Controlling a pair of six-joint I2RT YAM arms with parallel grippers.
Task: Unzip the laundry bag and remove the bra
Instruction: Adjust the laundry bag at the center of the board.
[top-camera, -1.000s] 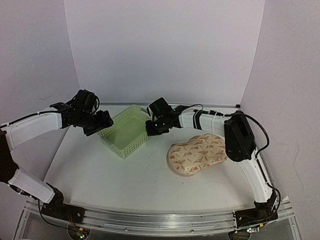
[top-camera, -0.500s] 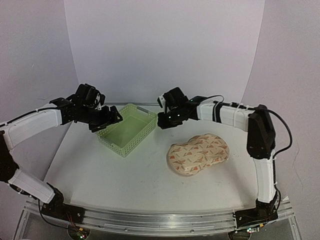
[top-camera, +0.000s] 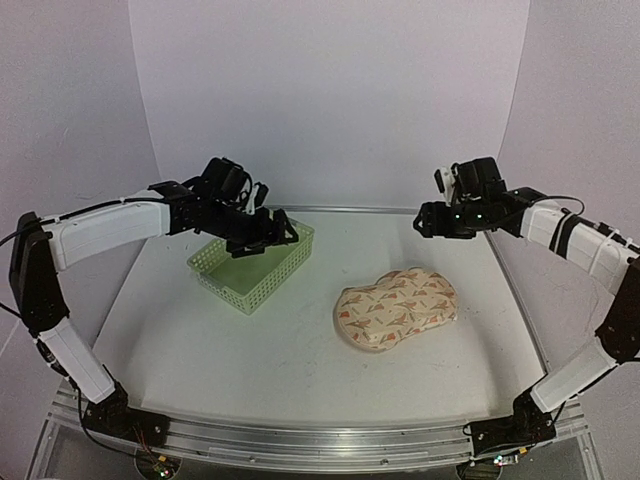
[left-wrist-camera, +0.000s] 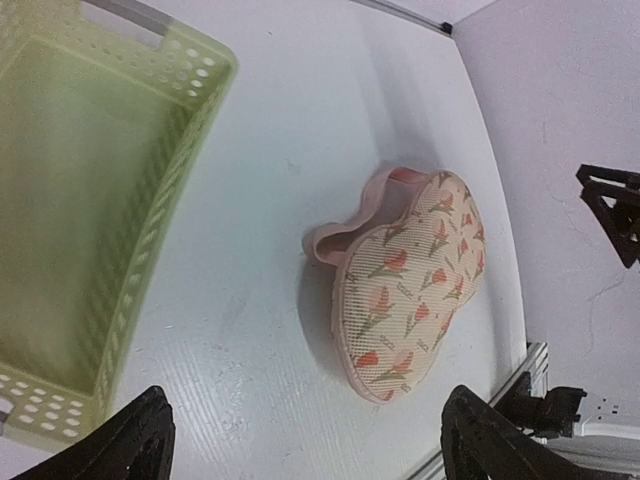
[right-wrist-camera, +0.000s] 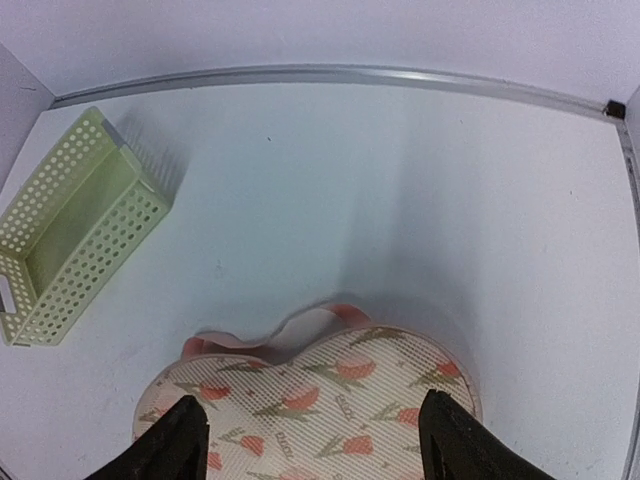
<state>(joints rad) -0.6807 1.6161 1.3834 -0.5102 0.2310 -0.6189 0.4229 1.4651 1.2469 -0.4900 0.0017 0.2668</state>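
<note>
The laundry bag (top-camera: 396, 308) lies well apart from both spread, empty jaws.

Soft, even light and clear pictures for you.
You see the white table (top-camera: 300, 350) and the walls (top-camera: 330, 100) lit evenly from above, with a faint lilac cast. In your wrist views the laundry bag (left-wrist-camera: 410, 285) and the basket (right-wrist-camera: 95, 265) throw only pale, blurry-edged shadows. The back rail (right-wrist-camera: 330, 72) bows from lens distortion, and the overhead view looks a little grainy.
</note>
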